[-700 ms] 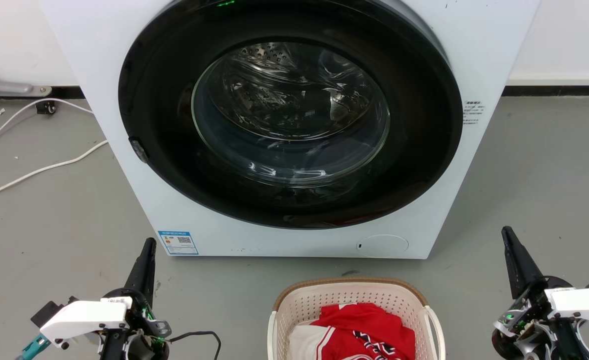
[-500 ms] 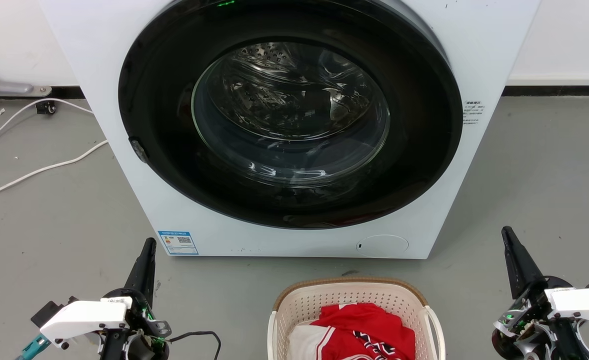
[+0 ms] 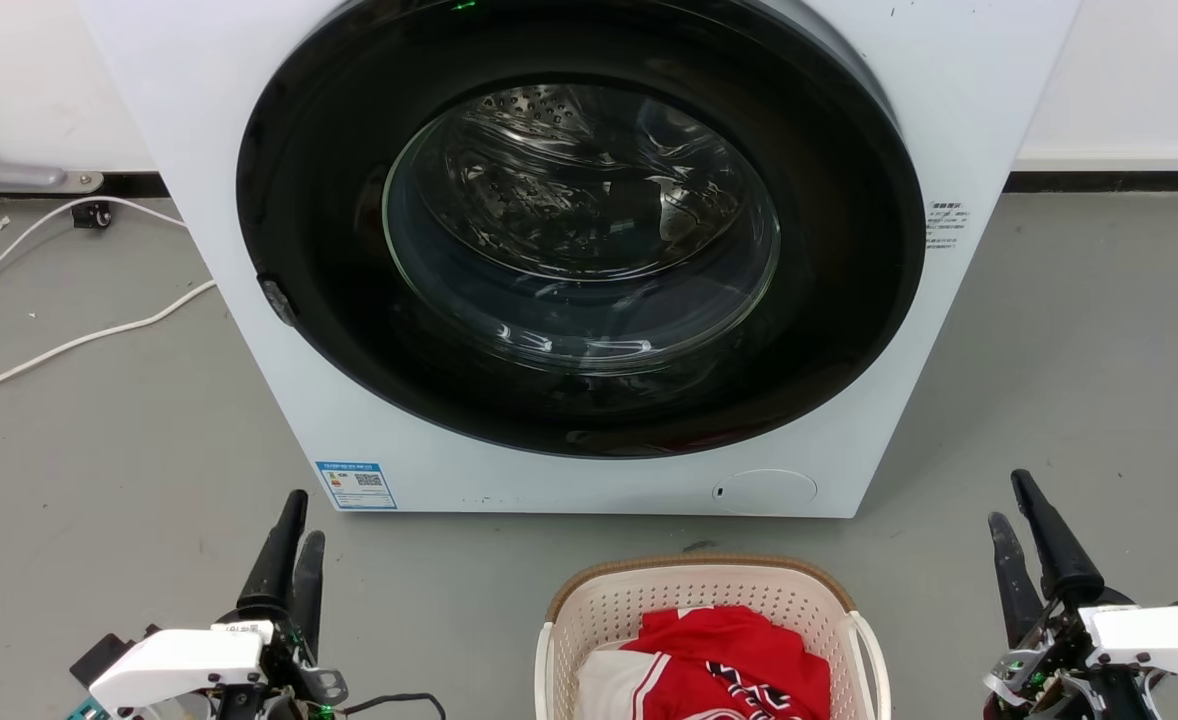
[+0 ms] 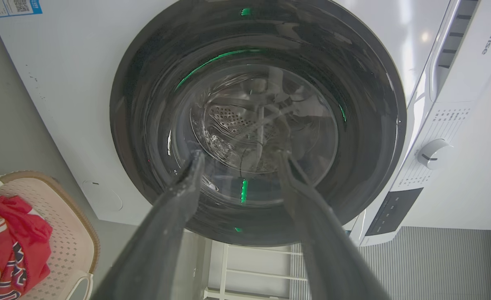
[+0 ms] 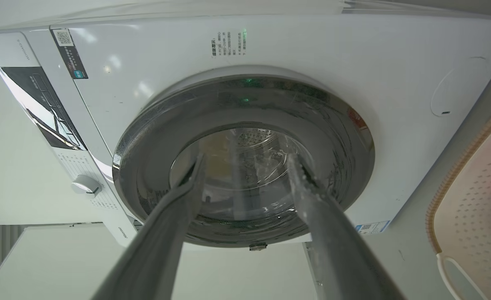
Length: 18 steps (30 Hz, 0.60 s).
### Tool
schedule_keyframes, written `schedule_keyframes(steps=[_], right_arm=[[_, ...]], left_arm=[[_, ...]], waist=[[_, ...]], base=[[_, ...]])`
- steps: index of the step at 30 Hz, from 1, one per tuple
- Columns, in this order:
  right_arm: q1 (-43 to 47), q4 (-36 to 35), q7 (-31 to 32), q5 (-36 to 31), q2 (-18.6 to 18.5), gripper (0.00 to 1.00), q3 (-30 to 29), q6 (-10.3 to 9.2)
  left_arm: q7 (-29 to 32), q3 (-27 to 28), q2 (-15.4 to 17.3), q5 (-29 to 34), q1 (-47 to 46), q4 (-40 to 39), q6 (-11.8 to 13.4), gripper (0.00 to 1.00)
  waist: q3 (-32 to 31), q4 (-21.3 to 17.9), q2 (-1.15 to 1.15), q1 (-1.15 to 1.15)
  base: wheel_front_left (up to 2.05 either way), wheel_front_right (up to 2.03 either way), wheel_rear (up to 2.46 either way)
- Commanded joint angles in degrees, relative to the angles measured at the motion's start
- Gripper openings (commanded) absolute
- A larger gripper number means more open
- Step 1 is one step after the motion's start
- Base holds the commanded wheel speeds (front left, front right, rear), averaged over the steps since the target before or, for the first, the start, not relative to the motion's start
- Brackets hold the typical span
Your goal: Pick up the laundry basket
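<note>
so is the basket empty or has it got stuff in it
Not empty: red and white clothing lies inside the laundry basket.

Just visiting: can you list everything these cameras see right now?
washing machine: one, white with dark round door, straight ahead
label: one, blue, washing machine's lower left front
laundry basket: one, cream with brown rim, on the floor before the washing machine
clothes: one bundle, red and white, inside the laundry basket
cables: two strands, white, floor left of the washing machine
left hand: one, dark, open, lower left, clear of the laundry basket
right hand: one, dark, open, lower right, clear of the laundry basket
</note>
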Motion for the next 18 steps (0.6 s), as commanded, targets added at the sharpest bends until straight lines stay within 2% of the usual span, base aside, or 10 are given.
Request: schedule_keyframes(steps=[1, 4, 9, 18], right_arm=[[-0.9, -1.2, -0.8, -1.5, -0.1, 1.0, 0.0, 0.01], [-0.8, -1.5, -1.4, -3.6, -0.1, 1.0, -0.2, 0.01], [-0.6, -3.5, -2.8, -10.7, -0.1, 1.0, -0.3, 0.01], [0.4, -7.0, -5.1, -24.6, -0.1, 1.0, 0.7, 0.01]], left_arm=[[-0.9, 0.0, 0.1, 1.3, -1.1, -1.6, 0.0, 1.0], [-1.4, 0.2, 0.1, 2.9, -1.1, -1.9, 0.0, 1.0], [-2.8, 0.7, 0.1, 8.7, -1.2, -3.1, 0.3, 1.0], [-5.1, -0.5, 0.1, 21.0, -0.6, -6.0, 3.1, 1.0]], waist=[[0.0, 0.0, 0.0, 0.0], [0.0, 0.0, 0.0, 0.0], [0.1, 0.0, 0.0, 0.0], [0.2, 0.0, 0.0, 0.0]], base=[[0.0, 0.0, 0.0], [0.0, 0.0, 0.0], [0.0, 0.0, 0.0], [0.0, 0.0, 0.0]])
